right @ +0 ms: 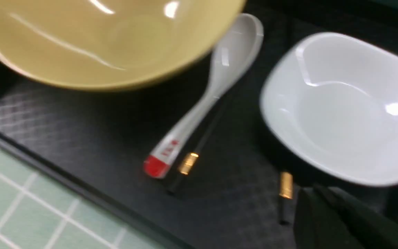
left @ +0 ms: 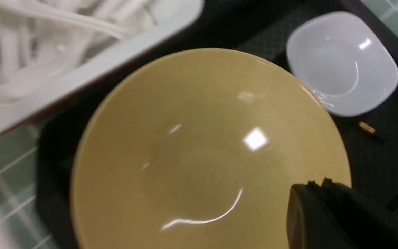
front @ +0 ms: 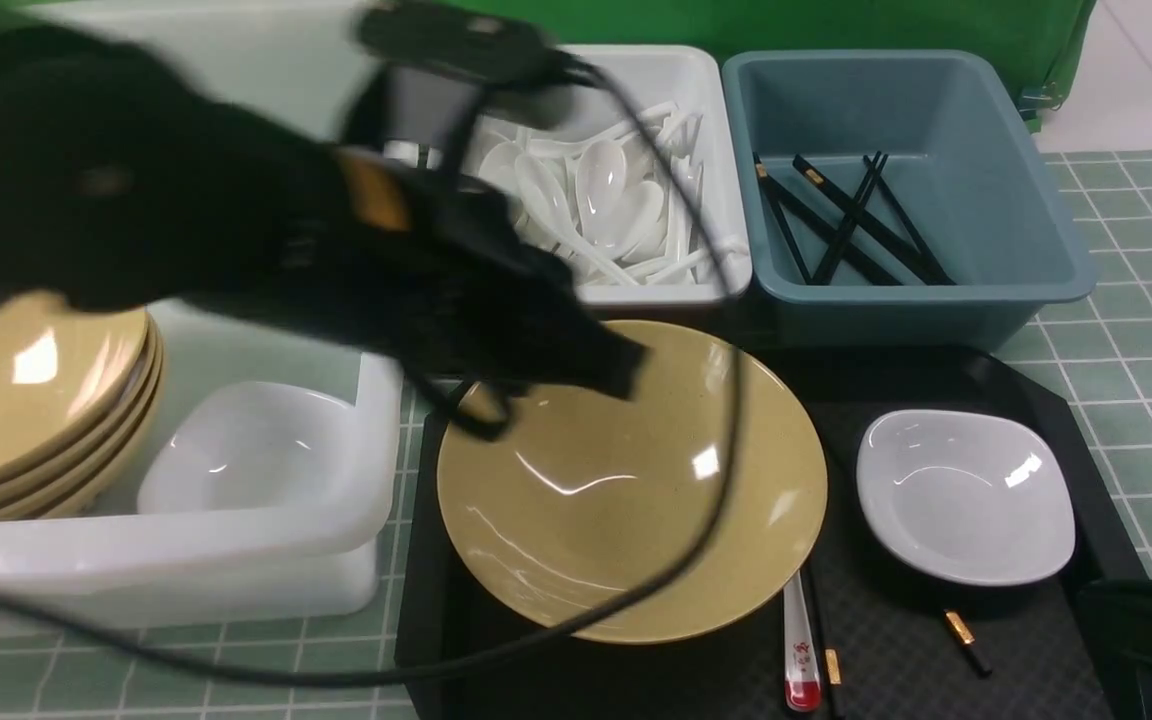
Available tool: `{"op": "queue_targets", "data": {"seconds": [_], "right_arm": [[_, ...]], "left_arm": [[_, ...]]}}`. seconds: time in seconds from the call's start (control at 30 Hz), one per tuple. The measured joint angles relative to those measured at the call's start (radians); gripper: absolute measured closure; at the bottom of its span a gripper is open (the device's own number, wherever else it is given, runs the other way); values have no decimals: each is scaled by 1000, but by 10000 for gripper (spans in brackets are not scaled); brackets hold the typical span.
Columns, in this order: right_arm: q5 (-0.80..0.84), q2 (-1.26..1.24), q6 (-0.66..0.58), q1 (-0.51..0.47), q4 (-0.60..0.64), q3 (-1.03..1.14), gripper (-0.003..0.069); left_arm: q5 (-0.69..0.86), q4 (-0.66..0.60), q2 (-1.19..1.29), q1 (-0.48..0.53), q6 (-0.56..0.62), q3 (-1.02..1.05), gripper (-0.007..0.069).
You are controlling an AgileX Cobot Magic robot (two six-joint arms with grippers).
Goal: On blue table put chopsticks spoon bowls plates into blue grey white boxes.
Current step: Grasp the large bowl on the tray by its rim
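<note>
The wide, glossy mustard-tan bowl (front: pixel 631 500) sat on the left part of the textured black tray (front: pixel 896 650), and the left gripper (front: pixel 608 362) hung over its far rim (too blurred to tell whether the jaws were apart or closed; the left wrist view showed only one dark finger (left: pixel 318 214) above the bowl's inside). The white soup spoon with a red handle tip (front: pixel 802 655) lay at the bowl's near right edge, its scoop tucked under the rim. Just to the right of the spoon lay a thin black chopstick with a gold band (front: pixel 833 668). A second chopstick (front: pixel 966 640) poked out from beneath the small glossy white rounded-square plate (front: pixel 966 495), which stood on the tray's right part, apart from the bowl. The right gripper (front: pixel 1136 625) was at the tray's near right corner, close to that plate, and its jaws were shut. Beyond the tray, the blue-grey plastic bin (front: pixel 1036 250) held more black chopsticks (front: pixel 846 225), and the white bin (front: pixel 706 80) to its left was heaped with plain white spoons (front: pixel 606 200). On the left, the large translucent white tub (front: pixel 136 560) held a stack of tan bowls (front: pixel 26 400) with another white plate (front: pixel 246 450) beside them. Everything stood on the pale blue-green tiled table (front: pixel 1136 400).
</note>
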Motion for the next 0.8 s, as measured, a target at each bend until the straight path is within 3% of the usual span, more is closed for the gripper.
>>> {"op": "queue_targets", "data": {"seconds": [0.43,0.6,0.8], "right_arm": [[-22,0,-38,16,28,0,623],[-27,0,-39,16,28,0,622],[-37,0,-39,16,29,0,622]], "left_arm": [[45,-16,515,-31,26,-204,622],[52,-240,574,-31,127,-229,622],[44,-645,572,-31,439,-240,622]]}}
